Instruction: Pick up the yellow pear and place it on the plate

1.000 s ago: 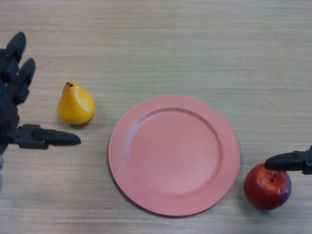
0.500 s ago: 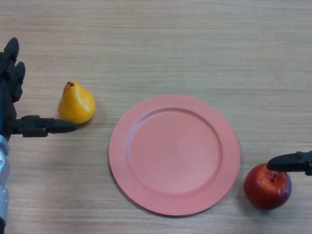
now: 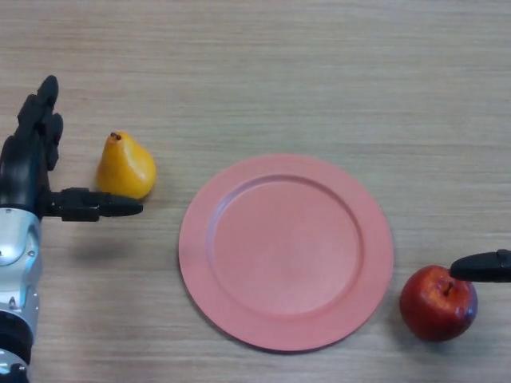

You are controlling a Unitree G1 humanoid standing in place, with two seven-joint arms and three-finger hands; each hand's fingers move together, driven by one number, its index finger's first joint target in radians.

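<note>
Your left hand [image 3: 32,171] is sitting at the left edge of the table [image 3: 263,72] with its fingers [image 3: 44,120] stretched out straight toward the far side and its thumb [image 3: 100,206] sticking out sideways toward the plate, so the hand is spread wide and holding nothing. The yellow pear [image 3: 125,167] is lying just beside that hand, in the open angle between fingers and thumb, and the thumb is reaching along under the pear's near side, overlapping its lower edge in the head view; you cannot tell from here whether it is actually touching the fruit. The pear is resting with its long axis running toward the far-left: its narrow stem end is pointing away from you and slightly left, and its broad rounded bottom is facing the near-right, toward the pink plate [image 3: 209,199]. The pear is sitting near the plate's left rim but apart from it, on bare wood. At the right edge, only one finger of your right hand [image 3: 481,266] is showing, lying over the top of a red apple [image 3: 435,307] that is sitting just off the plate's lower right rim; you cannot tell how that hand is set.
</note>
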